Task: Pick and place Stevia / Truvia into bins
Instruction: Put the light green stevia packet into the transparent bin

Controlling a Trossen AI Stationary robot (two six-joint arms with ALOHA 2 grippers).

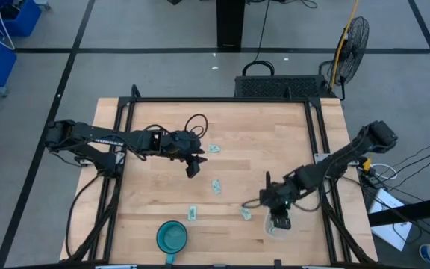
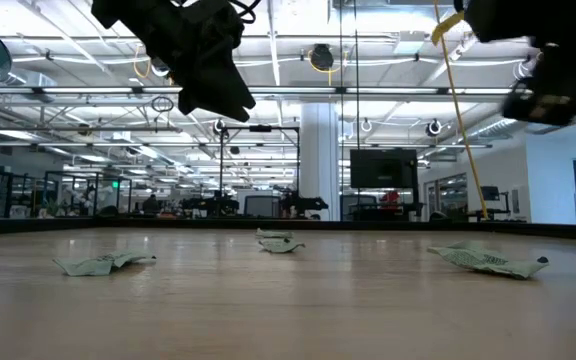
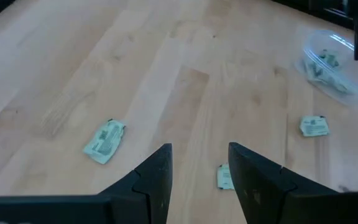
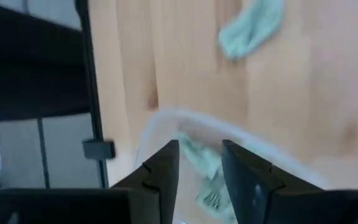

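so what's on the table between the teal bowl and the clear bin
In the high view, two sachets lie between the teal bowl and the bin: one nearer the bowl, one nearer the bin. Otherwise bare wood.

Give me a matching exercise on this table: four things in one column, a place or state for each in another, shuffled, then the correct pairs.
Things:
1. teal bowl
2. clear tub
3. left gripper
4. right gripper

Places or states:
A. over the tub
B. holds sachets
C. near table edge, holding no sachets
D. open, above the table's middle, holding nothing

Pairs: 1-C, 2-B, 3-D, 4-A
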